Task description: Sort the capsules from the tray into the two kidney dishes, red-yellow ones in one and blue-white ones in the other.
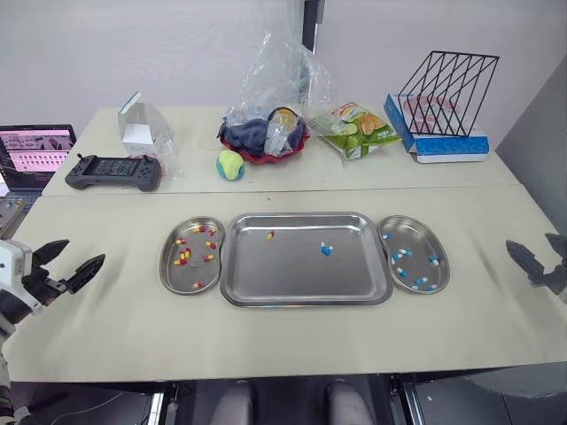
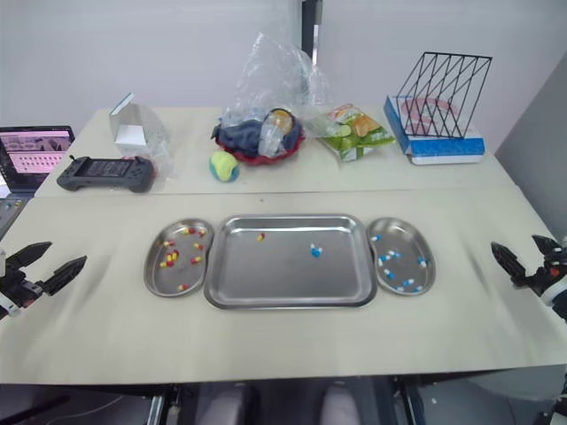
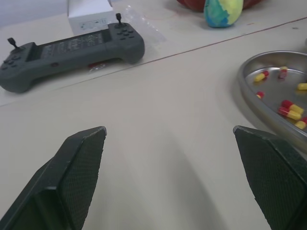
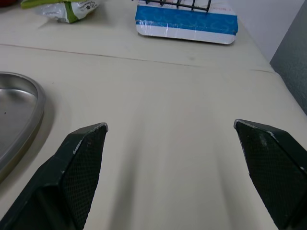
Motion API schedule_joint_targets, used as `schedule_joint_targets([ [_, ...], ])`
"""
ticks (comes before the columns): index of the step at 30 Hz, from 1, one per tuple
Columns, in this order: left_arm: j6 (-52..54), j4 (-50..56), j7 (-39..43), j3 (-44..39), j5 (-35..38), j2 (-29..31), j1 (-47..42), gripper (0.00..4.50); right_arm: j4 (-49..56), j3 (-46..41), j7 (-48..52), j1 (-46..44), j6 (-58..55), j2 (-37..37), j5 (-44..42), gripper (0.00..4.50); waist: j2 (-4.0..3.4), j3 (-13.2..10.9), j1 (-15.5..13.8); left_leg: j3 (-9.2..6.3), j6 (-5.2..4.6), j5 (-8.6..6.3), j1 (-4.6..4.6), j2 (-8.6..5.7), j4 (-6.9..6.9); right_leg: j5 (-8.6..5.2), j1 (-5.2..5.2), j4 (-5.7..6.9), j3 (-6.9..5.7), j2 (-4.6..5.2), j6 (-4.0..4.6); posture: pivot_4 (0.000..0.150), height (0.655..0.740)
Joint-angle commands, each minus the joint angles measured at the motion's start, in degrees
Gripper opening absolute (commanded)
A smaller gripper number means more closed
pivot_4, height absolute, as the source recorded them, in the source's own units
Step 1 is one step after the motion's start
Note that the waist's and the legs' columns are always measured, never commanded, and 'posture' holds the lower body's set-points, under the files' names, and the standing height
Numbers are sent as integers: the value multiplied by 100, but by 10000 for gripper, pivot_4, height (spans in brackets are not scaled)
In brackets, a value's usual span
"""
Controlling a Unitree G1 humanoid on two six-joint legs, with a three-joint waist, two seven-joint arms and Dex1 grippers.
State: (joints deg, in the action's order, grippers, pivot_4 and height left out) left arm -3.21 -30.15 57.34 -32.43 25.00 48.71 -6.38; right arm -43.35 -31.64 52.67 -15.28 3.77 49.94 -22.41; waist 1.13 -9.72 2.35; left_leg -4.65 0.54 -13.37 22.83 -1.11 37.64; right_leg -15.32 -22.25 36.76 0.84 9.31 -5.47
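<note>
capsules in the rectangular stainless-steel tray (image 1: 292,279): one red-yellow capsule (image 1: 270,235) lies toward its far left part and two blue-white capsules close together near its centre, well apart from the red-yellow one. the steel kidney dish on the left (image 1: 173,276) sits just beside the tray's left rim and holds a group of red-yellow capsules (image 1: 183,258). the steel kidney dish on the right (image 1: 412,235) sits just beside the right rim and holds a group of blue-white capsules (image 1: 401,255). the left gripper (image 1: 81,251) hovers over the beige table (image 1: 283,345) near its left edge, black fingers spread wide, holding nothing. the right gripper (image 1: 529,243) hovers near the right edge, fingers likewise wide apart and empty. a dark grey handheld game controller (image 1: 113,171) lies beyond the left dish.
</note>
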Motion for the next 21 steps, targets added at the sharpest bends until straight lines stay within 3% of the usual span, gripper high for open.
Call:
schedule_joint_targets([
  [1, 233, -30, -135, 120, -134, 292, -231, 45000, 149, 122, -101, 57, 105, 160, 193, 44542, 0, 0, -2, 0, 0, 0, 0, 0, 0, 0, 0, 0, 0, 0, 0, 1500, 7346],
  [5, 483, -50, -71, 419, -227, 432, -708, 45000, 546, 127, 332, 221, 60, 100, -53, 44542, -1, 0, -11, 0, 0, 0, 0, 0, 0, 0, -1, 1, 0, 0, 0, 1500, 7346],
  [9, 1140, 199, 492, 730, -10, 579, -1108, 45000, 1484, -22, 1020, 636, -748, 142, -669, 44542, -1, 1, 5, -1, 0, 0, 1, 0, 1, 0, 0, 1, 0, 0, -1, 1500, 7346],
  [14, 1619, 471, 955, 1210, 13, 602, -1672, 45000, 2651, -303, 1099, 1294, -1445, 136, -1114, 44542, -1, 1, 0, -2, 0, 0, 1, 0, 1, 0, -1, 3, -1, -1, -1, 1500, 7346],
  [21, 2262, 1002, 1260, 1748, 74, 485, -2196, 45000, 3400, -588, 1008, 1854, -1843, 23, -1324, 44542, -1, 1, -11, -2, 0, 0, 3, 0, 2, 0, 0, 3, -1, -1, -1, 1500, 7346],
])
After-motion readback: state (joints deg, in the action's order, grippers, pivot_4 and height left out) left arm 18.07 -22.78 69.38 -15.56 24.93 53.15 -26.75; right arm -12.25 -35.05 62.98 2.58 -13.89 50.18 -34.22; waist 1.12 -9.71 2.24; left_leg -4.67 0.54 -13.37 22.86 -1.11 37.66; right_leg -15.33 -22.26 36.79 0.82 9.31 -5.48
